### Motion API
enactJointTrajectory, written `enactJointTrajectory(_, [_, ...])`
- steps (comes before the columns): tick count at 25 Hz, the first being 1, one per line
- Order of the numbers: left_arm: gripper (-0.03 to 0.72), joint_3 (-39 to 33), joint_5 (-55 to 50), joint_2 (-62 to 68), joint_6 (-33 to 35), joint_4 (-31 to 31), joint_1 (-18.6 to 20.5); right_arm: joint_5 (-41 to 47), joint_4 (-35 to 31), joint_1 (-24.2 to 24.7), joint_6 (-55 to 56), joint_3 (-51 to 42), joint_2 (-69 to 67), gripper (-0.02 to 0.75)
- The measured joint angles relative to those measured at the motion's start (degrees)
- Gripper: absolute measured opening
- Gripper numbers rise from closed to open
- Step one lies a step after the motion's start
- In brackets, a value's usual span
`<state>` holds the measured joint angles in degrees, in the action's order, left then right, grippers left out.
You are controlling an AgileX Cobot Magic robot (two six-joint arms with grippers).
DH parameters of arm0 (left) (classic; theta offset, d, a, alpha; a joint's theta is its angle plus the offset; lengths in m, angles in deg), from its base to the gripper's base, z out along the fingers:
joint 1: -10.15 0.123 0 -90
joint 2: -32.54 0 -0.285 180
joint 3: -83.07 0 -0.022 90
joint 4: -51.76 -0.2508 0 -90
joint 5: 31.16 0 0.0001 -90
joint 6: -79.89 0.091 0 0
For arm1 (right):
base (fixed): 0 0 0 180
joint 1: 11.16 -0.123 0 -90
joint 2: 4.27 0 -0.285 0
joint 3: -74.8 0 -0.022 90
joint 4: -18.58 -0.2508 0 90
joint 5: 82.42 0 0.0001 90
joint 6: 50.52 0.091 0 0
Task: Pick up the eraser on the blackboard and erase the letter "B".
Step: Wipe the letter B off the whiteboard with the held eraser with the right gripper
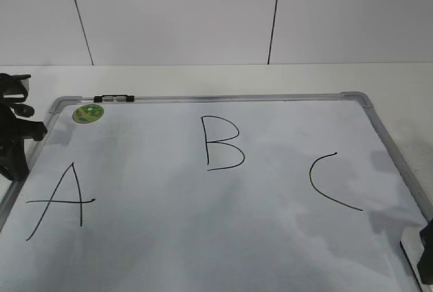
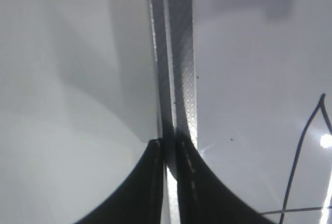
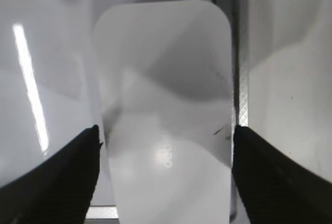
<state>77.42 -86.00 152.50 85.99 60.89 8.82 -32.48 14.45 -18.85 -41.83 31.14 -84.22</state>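
The blackboard [image 1: 149, 238] is a white board in a grey frame with black letters on it. The letter "B" [image 1: 222, 143] stands whole at its upper middle. The white eraser [image 3: 166, 79] lies at the board's near right corner, beside the frame [image 3: 239, 53]. My right gripper [image 3: 165, 133] has a finger beside each long side of it. In the exterior view only a bit of the eraser [image 1: 408, 246] and right gripper [image 1: 426, 251] show at the lower right edge. My left gripper [image 2: 170, 149] is shut and empty over the board's left frame [image 2: 181, 53]; it also shows in the exterior view [image 1: 17, 136].
The slanted "A" [image 1: 61, 201] is at the left and the curved "C" [image 1: 328, 180] at the right. A round green magnet [image 1: 88, 112] and a black-and-clear marker pen [image 1: 114, 98] sit at the far left corner. A tiled wall rises behind the table.
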Motion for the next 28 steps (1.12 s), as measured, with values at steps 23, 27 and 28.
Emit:
enactJointTrajectory(23, [0.031, 0.0, 0.15, 0.0, 0.0, 0.26, 0.0, 0.12, 0.08, 0.0, 0.09, 0.0, -5.45, 0.582])
enactJointTrajectory(27, [0.031, 0.0, 0.24, 0.02, 0.0, 0.35, 0.0, 0.25, 0.21, 0.0, -0.02, 0.0, -5.45, 0.565])
enactJointTrajectory(28, [0.031, 0.0, 0.24, 0.02, 0.0, 0.35, 0.0, 0.25, 0.21, 0.0, -0.02, 0.0, -5.45, 0.562])
